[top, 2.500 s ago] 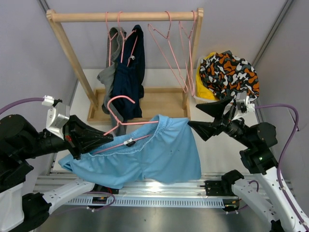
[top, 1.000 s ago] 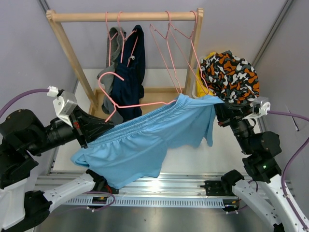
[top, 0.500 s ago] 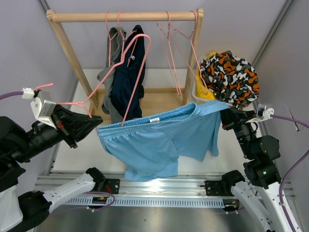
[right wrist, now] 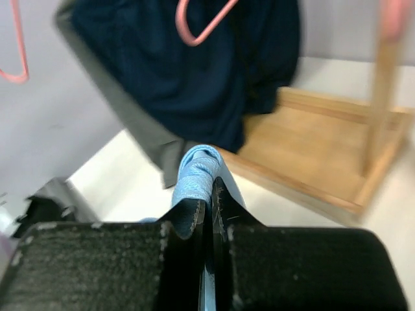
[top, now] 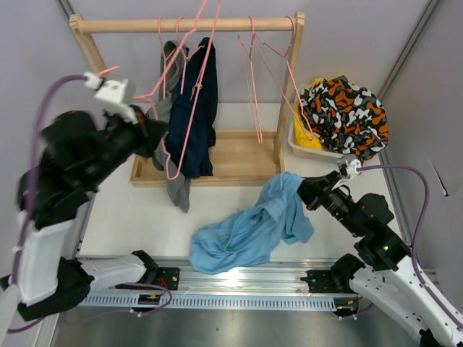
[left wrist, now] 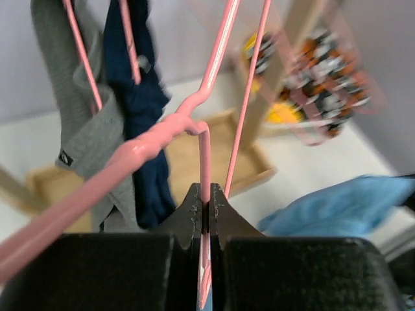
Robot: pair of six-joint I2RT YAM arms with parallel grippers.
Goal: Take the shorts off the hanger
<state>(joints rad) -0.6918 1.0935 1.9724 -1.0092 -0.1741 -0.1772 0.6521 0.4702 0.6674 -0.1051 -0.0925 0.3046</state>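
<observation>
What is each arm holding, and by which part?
Left tool: the pink hanger, by its thin wire below a bend. Right tool: the blue shorts, by a bunched edge.

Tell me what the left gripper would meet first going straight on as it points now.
Probably the navy garment hanging on the rack, beside the grey one; depth is unclear, so the left gripper may pass beside it.

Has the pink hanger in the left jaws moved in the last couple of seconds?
Yes. The pink hanger rose and moved back, and now crosses the wooden rail.
</observation>
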